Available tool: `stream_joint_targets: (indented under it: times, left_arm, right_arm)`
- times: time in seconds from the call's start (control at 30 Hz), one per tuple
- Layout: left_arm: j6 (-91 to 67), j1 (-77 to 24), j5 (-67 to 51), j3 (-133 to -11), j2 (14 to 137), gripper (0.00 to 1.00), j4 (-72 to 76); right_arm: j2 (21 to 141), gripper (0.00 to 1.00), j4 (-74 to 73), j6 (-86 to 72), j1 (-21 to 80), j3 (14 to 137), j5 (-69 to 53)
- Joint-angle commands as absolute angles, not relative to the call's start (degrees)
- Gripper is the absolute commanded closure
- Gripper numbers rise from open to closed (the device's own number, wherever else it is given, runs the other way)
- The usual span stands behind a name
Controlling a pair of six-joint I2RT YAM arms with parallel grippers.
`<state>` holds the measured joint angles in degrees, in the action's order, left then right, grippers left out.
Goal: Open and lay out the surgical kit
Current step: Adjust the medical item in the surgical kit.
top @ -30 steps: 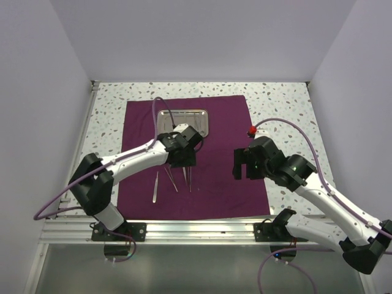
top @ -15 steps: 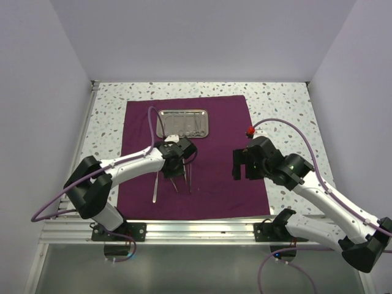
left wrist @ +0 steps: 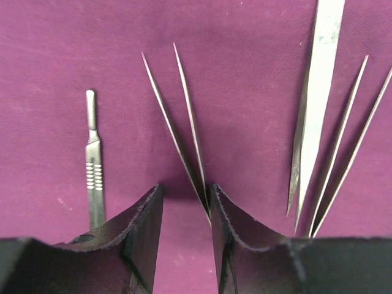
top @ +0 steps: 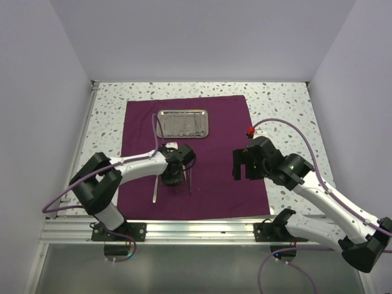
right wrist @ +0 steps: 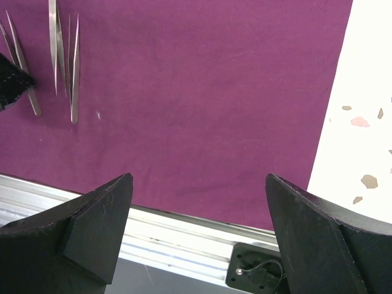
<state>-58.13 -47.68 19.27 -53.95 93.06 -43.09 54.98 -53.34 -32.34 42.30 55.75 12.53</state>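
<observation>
The maroon cloth wrap lies spread flat on the table. The steel tray sits on its far part with shiny instruments in it, too small to tell apart. My left gripper is low over the cloth, jaws narrowly open. In the left wrist view the joined end of thin tweezers lies against the inner edge of the right finger. A scalpel handle lies to the left, more tweezers to the right. My right gripper hangs wide open and empty over the cloth.
A small red thing sits at the cloth's right edge by the right arm's cable. An aluminium rail runs along the table's near edge. Speckled tabletop shows right of the cloth. White walls close in on three sides.
My left gripper has moved from the tray's near edge toward the near side and down to the tweezers on the cloth. The tray now shows whole. The right arm has not moved.
</observation>
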Motion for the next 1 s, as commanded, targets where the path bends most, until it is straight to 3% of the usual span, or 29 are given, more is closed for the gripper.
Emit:
stream_joint_targets:
  times: [0.0, 0.17, 0.3, 0.97]
  left_arm:
    - [-58.8, -47.5, 18.9, -53.1, 94.5, 0.62, -38.9]
    - [-58.0, -46.8, 17.7, -52.5, 94.7, 0.79, -36.4]
    - [-56.9, -46.8, 17.1, -53.1, 95.5, 1.00, -36.2]
    - [-49.3, -48.5, 18.4, -66.6, 102.1, 1.00, -37.6]
  right_arm:
    - [54.4, 0.07, -54.1, -32.4, 42.2, 56.2, 13.4]
    - [54.3, 0.07, -54.5, -32.5, 42.1, 56.4, 14.0]
    - [53.9, 0.07, -54.4, -33.3, 42.2, 55.7, 13.9]
    - [53.4, 0.07, -53.7, -34.7, 42.2, 55.5, 15.9]
